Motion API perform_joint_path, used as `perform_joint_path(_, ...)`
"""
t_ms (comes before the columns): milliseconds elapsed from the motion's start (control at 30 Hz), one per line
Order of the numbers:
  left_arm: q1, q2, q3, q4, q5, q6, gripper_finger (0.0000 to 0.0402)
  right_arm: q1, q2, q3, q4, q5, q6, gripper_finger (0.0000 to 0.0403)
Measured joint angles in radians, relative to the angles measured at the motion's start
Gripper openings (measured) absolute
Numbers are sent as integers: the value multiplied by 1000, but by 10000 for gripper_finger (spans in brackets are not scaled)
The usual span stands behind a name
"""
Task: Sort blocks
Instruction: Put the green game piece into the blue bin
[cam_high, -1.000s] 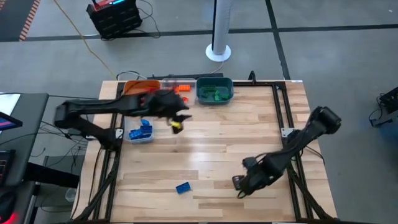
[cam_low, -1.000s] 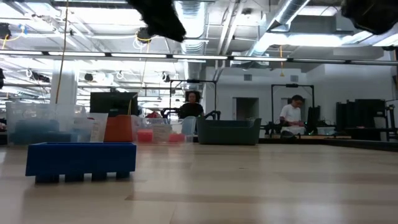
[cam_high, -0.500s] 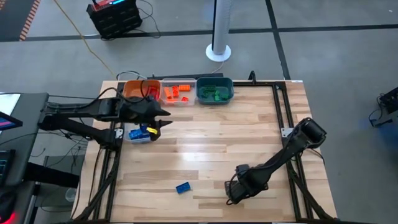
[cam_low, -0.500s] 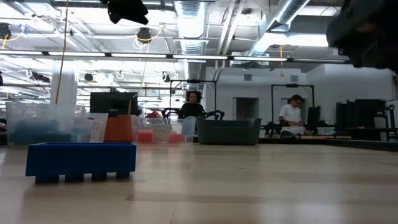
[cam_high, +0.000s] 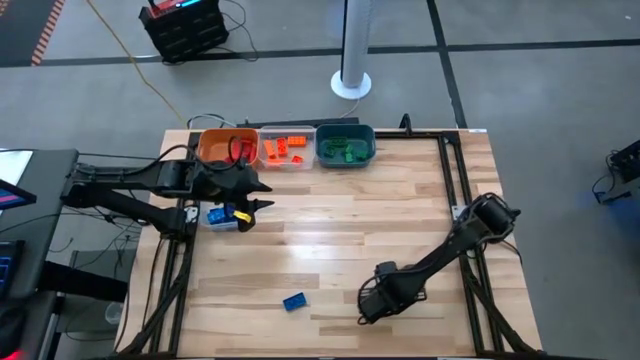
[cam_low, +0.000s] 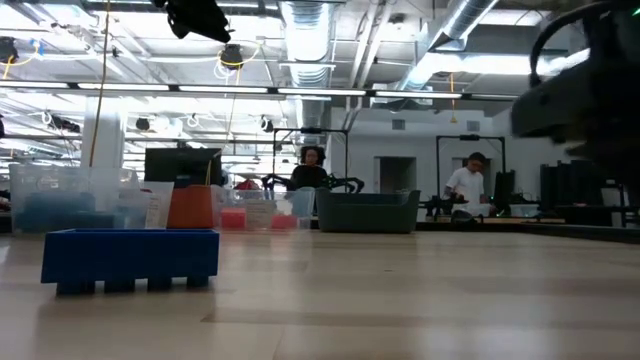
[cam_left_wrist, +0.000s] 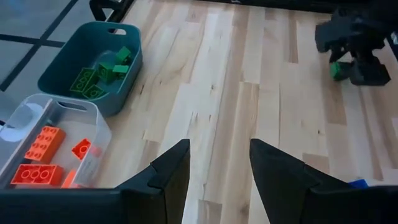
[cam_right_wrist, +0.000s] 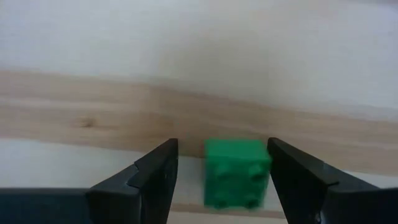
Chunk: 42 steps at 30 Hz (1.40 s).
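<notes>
Right pincer (cam_right_wrist: 217, 177) sits low on the desk (cam_high: 330, 230), lower right of the high view, fingers spread either side of a green block (cam_right_wrist: 237, 171), not yet pinching. Looks light, rigid, slick plastic: squeeze its flat side walls. Left pincer (cam_left_wrist: 214, 168), spread and empty, hovers beside the bins at upper left.

Wooden table (cam_high: 330, 230) carries four bins (cam_high: 345, 145), a blue block (cam_high: 294, 301), a green block (cam_right_wrist: 237, 172).
</notes>
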Motion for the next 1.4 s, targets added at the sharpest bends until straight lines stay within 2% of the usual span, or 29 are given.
perform_joint_path(133, 0, 0, 0, -2, -1, 8, 160, -15, 32, 4, 68, -13, -32, 254)
perform_joint_path(567, 1, 0, 0, -13, -15, 46, 160, 8, 13, 2, 37, -31, 4, 229)
perform_joint_path(1133, 1, 0, 0, -12, -21, 47, 160, 64, 9, 3, 123, -31, 152, 229)
perform_joint_path(1400, 1, 0, 0, -11, -22, 46, 160, 83, 17, 3, 137, -27, 134, 219)
